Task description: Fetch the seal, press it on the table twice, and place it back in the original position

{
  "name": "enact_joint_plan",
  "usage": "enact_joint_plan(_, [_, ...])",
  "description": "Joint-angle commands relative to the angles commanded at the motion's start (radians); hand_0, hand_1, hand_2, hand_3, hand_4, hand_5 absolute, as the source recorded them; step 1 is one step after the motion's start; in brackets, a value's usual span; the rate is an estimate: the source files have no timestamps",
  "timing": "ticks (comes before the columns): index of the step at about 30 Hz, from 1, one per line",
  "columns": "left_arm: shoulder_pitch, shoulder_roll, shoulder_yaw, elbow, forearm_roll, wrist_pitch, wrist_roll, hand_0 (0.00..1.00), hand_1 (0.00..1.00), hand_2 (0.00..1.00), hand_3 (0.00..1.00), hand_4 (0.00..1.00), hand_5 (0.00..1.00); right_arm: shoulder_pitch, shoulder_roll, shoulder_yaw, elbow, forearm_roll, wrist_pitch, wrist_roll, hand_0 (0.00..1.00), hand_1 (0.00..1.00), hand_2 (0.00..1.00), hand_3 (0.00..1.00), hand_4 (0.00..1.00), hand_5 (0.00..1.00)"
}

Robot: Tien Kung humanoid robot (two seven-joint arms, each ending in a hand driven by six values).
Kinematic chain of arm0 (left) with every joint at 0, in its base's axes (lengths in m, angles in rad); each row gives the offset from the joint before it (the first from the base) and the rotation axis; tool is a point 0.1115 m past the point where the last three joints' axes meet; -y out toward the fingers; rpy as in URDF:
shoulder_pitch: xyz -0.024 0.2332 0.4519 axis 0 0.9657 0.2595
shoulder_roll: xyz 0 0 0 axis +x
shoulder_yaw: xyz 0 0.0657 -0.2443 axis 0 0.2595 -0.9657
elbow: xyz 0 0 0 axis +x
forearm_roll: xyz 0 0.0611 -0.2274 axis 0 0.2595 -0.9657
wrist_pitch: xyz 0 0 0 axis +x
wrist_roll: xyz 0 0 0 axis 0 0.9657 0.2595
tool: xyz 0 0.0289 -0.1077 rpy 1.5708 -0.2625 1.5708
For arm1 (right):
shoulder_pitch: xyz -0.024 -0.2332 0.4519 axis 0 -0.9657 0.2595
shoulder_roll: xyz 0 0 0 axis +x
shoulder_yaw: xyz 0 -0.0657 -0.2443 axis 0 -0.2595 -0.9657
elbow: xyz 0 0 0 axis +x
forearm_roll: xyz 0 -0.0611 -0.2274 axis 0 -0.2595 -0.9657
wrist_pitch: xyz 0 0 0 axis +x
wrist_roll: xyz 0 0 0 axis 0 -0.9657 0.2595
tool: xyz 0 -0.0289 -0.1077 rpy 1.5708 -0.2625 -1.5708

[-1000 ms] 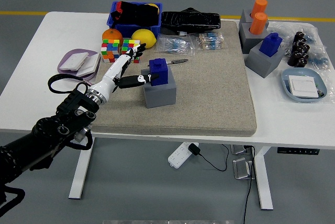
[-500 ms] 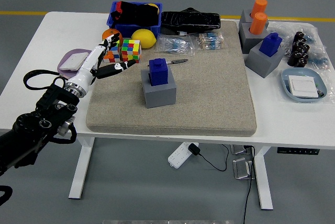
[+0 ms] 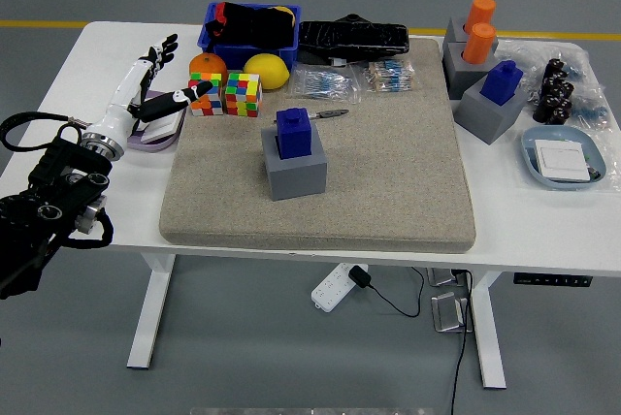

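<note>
A blue seal (image 3: 293, 131), blocky with a smaller square knob on top, is being carried upright in a grey cube-shaped holder (image 3: 296, 171) on the beige felt-like mat (image 3: 388, 163). Its long axis is being kept vertical, knob upward, and its flat faces are being turned a little off the mat's edges. Nothing is being pressed against it.

The left hand (image 3: 146, 85), white-shelled with black fingertips, is being held over the table's left side, above a lilac oval tray (image 3: 136, 129). Its fingers are being spread wide toward the far edge, thumb pointing right toward two multicoloured puzzle cubes (image 3: 226, 94); nothing is being gripped. The hand is well apart from the seal.

An orange (image 3: 207, 63) and a yellow lemon-like fruit (image 3: 267, 68) are being seen just beyond the cubes, in front of a blue plastic bin (image 3: 250, 39). At far right, a second blue seal (image 3: 503, 81) is being held in another grey holder (image 3: 495, 112), beside two orange cylinders (image 3: 478, 29). The white table (image 3: 97, 66) is smooth and matte.
</note>
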Motion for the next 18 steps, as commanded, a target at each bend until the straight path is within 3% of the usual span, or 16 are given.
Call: enact_joint_plan(18, [0.017, 0.06, -0.05, 0.003, 0.014, -0.011, 0.02, 0.998, 0.998, 0.998, 0.998, 0.998, 0.484, 0.026, -0.015, -0.033, -0.002, 0.002, -0.002, 0.002, 0.787, 0.665, 0.667, 0.67, 0.826, 0.576])
